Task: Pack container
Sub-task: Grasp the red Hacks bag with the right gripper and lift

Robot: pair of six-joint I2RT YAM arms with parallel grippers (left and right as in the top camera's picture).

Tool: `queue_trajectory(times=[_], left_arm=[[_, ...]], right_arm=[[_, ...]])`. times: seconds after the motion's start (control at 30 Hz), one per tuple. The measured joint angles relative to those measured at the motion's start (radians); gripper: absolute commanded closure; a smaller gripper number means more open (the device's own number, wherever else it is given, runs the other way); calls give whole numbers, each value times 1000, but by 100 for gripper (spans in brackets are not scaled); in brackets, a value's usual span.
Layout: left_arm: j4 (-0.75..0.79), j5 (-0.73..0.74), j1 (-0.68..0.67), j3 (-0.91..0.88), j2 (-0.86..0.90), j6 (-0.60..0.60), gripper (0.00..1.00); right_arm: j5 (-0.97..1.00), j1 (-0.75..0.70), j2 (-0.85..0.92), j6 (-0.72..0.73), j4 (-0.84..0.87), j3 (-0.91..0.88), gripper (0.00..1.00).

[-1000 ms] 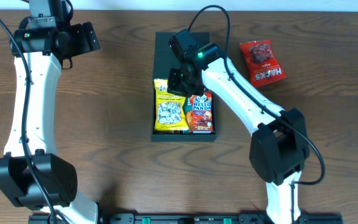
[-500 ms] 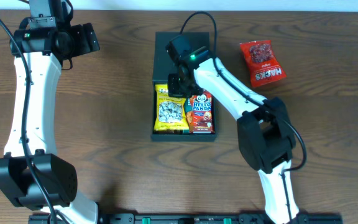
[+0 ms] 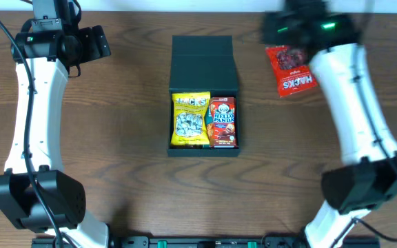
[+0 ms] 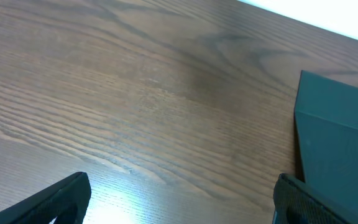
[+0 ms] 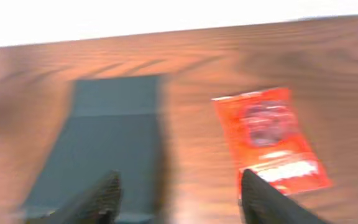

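Note:
The container (image 3: pixel 204 60), a dark teal-black box with its flap lid open, lies at the table's centre. A yellow snack packet (image 3: pixel 190 120) and a red Hello Panda packet (image 3: pixel 222 122) lie side by side in it. A red snack packet (image 3: pixel 292 69) lies on the table to its right. My right gripper (image 3: pixel 289 27) is motion-blurred at the back right, near that packet. In the right wrist view it (image 5: pixel 182 199) is open and empty, with the container (image 5: pixel 114 137) on its left and the red packet (image 5: pixel 269 140) on its right. My left gripper (image 3: pixel 96 41) hangs open at the far left.
In the left wrist view the left gripper (image 4: pixel 182 202) stands wide over bare wood, with the container's corner (image 4: pixel 340 143) at the right edge. The table's back edge runs close behind the container and the red packet.
My right gripper has left the container, swung up and to the back right, and its jaws have opened. Both packets stay in the container. The left arm has not moved.

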Motion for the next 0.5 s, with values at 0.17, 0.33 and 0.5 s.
queue_trajectory(times=[0.17,0.33,0.5], left_arm=[[0,0,0,0,0,0,5],[0,0,0,0,0,0,5],[-5,0,0,0,0,0,5]], right_arm=[[-137,-222,171,-50,33,-4,14],[-290,-335,331,-65,86,-15,11],[-395,-358,430,-69,143,-18,12]])
